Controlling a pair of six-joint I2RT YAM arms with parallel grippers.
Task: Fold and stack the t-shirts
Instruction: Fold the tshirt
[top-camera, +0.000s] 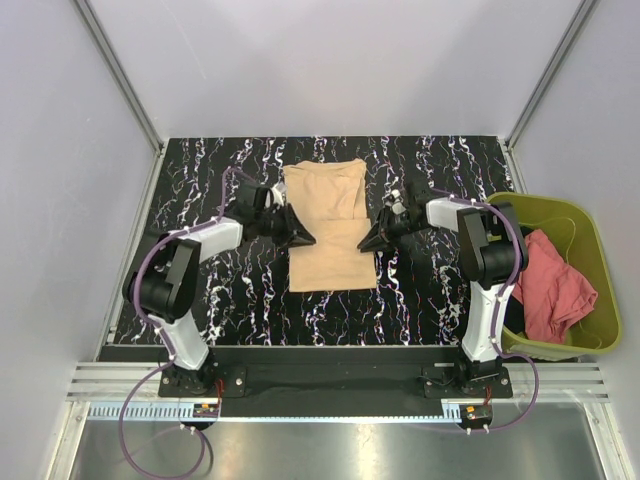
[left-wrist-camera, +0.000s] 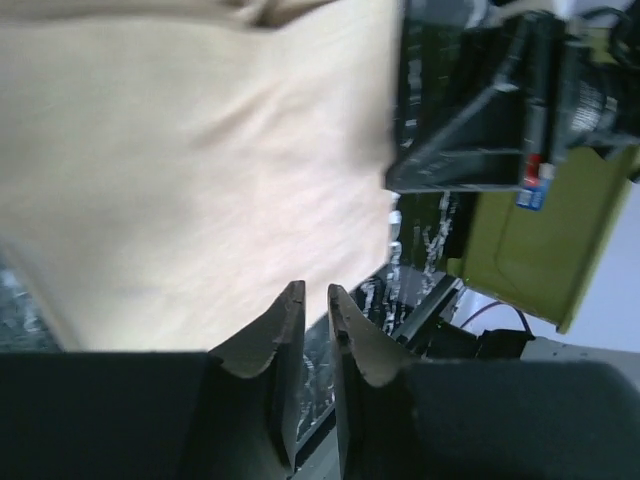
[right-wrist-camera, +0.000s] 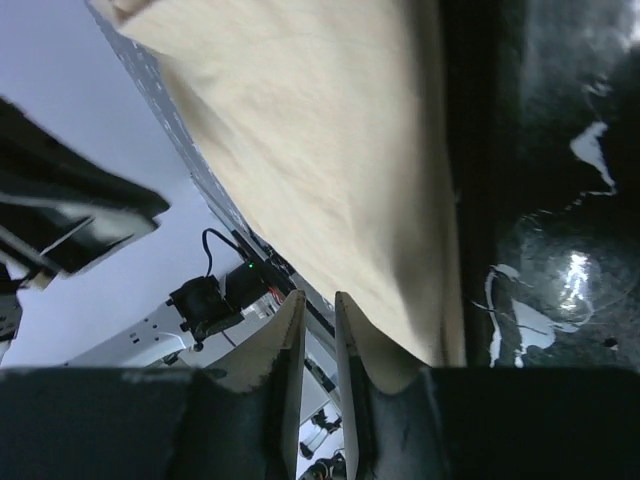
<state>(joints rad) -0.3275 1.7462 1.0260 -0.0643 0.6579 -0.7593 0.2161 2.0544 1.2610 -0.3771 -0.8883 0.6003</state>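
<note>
From the top external view, the tan-beige short-sleeved cloth t-shirt (top-camera: 330, 258) lies flat at the middle of the black white-veined marbled table (top-camera: 200, 170), between the 2 arms. It forms a narrow rectangle, so its sides appear already folded inward. A first crosswise fold that shortens it looks already done. The crumpled salmon-red cloth t-shirt (top-camera: 550, 290) sits in the olive-green plastic bin (top-camera: 606, 300) at the table's right end, unfolded, and no stack exists. I judge that less than half of the job is finished. The tan shirt's long axis runs from the arm bases toward the far edge. Its straight folded edge is nearest the bases, and the layered, creased end, probably the neck and sleeves, points away. The left gripper (top-camera: 300, 238) meets the shirt's left edge about halfway along and the right gripper (top-camera: 366, 240) meets the right edge opposite it. In the left wrist view, the left gripper (left-wrist-camera: 310, 305) has its fingers drawn almost together with only a thin slit between them and no cloth visible in it. The blurred tan cloth (left-wrist-camera: 200, 170) spreads beyond the tips and the bin (left-wrist-camera: 530, 250) stands further right. In the right wrist view, the right gripper (right-wrist-camera: 318, 310) is likewise nearly closed and seemingly empty. The shirt's edge (right-wrist-camera: 320, 150) runs just beside its right finger over the dark table (right-wrist-camera: 560, 200).
</note>
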